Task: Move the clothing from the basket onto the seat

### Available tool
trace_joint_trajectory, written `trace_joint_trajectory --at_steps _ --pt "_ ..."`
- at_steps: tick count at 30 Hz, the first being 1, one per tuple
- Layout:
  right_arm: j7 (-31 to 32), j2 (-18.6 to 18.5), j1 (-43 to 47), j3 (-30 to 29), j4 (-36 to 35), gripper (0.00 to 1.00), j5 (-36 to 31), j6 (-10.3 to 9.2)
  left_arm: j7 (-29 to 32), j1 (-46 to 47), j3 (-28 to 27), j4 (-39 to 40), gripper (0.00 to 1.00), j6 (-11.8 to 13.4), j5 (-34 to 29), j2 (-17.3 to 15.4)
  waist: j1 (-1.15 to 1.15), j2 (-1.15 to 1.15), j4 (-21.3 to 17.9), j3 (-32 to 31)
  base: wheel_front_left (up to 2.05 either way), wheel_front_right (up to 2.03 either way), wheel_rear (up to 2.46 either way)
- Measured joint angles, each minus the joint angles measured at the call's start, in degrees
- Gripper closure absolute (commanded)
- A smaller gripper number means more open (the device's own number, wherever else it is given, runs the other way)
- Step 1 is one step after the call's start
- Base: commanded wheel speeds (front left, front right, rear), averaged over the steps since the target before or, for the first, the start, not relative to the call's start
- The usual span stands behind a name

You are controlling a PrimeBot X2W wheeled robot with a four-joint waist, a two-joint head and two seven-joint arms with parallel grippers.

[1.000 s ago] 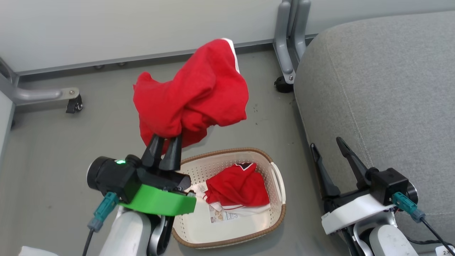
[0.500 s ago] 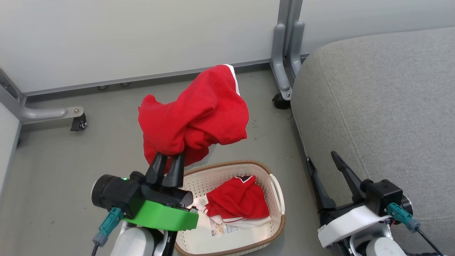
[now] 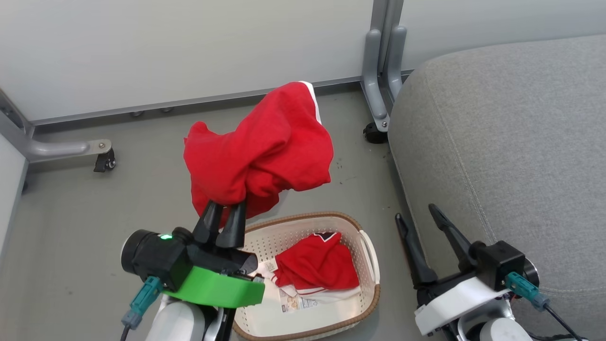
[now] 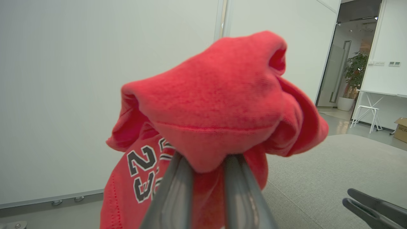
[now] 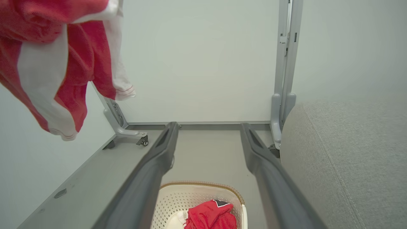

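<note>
Head view: left claw [image 3: 226, 210] pinches a red jersey [image 3: 258, 151] aloft above the basket [image 3: 367, 247] — another red garment [image 3: 315, 267] lies inside — right claw [image 3: 416, 212] spread beside the seat [image 3: 511, 132].

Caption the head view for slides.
Left gripper holds red jersey aloft; second red garment lies in the basket; right gripper open beside the seat.

Camera: tilted since a second ago, so the floor and wall sit lower in the head view; this is no move of the things.
Right gripper [image 3: 415, 212]: now slightly further left, away from the seat [image 3: 511, 142] and nearer the basket [image 3: 303, 215].
</note>
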State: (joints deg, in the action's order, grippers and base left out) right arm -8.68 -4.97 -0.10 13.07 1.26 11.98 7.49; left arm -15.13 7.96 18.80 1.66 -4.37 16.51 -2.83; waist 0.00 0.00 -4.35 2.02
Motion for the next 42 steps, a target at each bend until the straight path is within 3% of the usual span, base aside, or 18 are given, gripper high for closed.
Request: trace_joint_trajectory --at_steps 8,18,33,34,36,42 --pt "0.12 -3.88 -6.56 12.15 0.62 0.00 7.53 0.00 0.00 0.95 0.48 1.67 1.00 -0.16 -0.01 -0.01 0.00 0.00 0.79 1.31 0.00 0.00 0.00" --pt "-1.77 -6.57 -21.49 30.21 4.60 0.00 17.67 0.00 0.00 2.21 1.65 2.09 1.00 -0.19 -0.02 0.00 0.00 0.00 1.69 3.28 0.00 0.00 0.00" --pt "-5.92 -4.41 -35.21 41.18 14.14 0.00 24.82 0.00 0.00 2.99 3.47 1.41 1.00 -0.41 0.46 -0.01 0.00 0.00 2.40 3.89 0.00 0.00 0.00" --pt "-6.03 -4.34 -35.72 41.61 14.48 0.05 25.21 0.00 0.00 3.02 3.58 1.37 1.00 -0.41 0.51 0.00 0.00 0.00 2.44 3.87 0.00 0.00 0.00" --pt "-6.05 -4.26 -36.45 42.13 14.99 1.00 25.75 0.00 0.00 3.09 3.67 1.26 1.00 -0.41 0.57 0.00 0.00 0.00 2.52 3.84 0.00 0.00 0.00" --pt "-6.25 -4.36 -37.69 43.36 15.71 1.00 26.73 0.00 0.00 3.21 3.76 0.78 1.00 -0.40 0.76 0.00 0.00 0.00 2.60 3.68 0.00 0.00 0.00"
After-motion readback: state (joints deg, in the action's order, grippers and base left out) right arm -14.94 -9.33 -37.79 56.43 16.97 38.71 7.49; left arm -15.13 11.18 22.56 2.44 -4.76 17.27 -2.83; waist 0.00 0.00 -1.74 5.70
